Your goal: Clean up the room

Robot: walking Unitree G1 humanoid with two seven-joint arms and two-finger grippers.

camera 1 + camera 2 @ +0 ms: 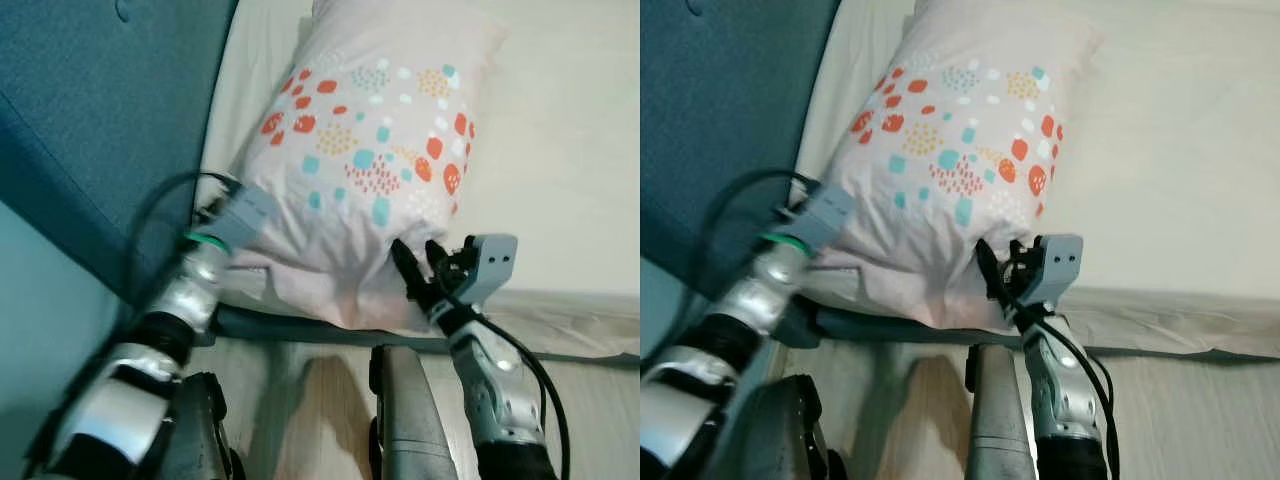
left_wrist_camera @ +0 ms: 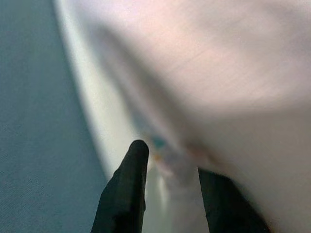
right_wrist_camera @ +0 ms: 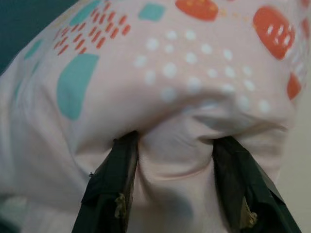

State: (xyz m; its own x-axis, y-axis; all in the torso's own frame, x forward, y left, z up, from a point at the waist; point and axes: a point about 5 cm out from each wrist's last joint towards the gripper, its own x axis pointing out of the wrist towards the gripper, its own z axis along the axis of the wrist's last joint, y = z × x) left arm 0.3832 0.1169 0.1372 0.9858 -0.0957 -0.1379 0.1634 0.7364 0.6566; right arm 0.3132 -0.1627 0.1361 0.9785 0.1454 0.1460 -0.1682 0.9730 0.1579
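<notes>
Two eye views: pale pink pillow point(image 1: 370, 150) with orange and teal spots lies on the cream bed point(image 1: 570, 150), its long axis running from 7 to 1 o'clock, beside the blue headboard point(image 1: 90, 110).
Left gripper point(image 1: 232, 222): at the pillow's 8 o'clock corner, fingers hidden by cloth.
Right gripper point(image 1: 418, 262): at the pillow's 5 o'clock edge, black fingers pressed into fabric.
Left wrist view: blurred; two fingers point(image 2: 127, 189) set apart with pillow cloth between them, grip unclear.
Right wrist view: both fingers point(image 3: 114, 187) spread wide, a fold of pillow bunched between them.
Foreground: wooden floor point(image 1: 590, 420) below the mattress edge.
</notes>
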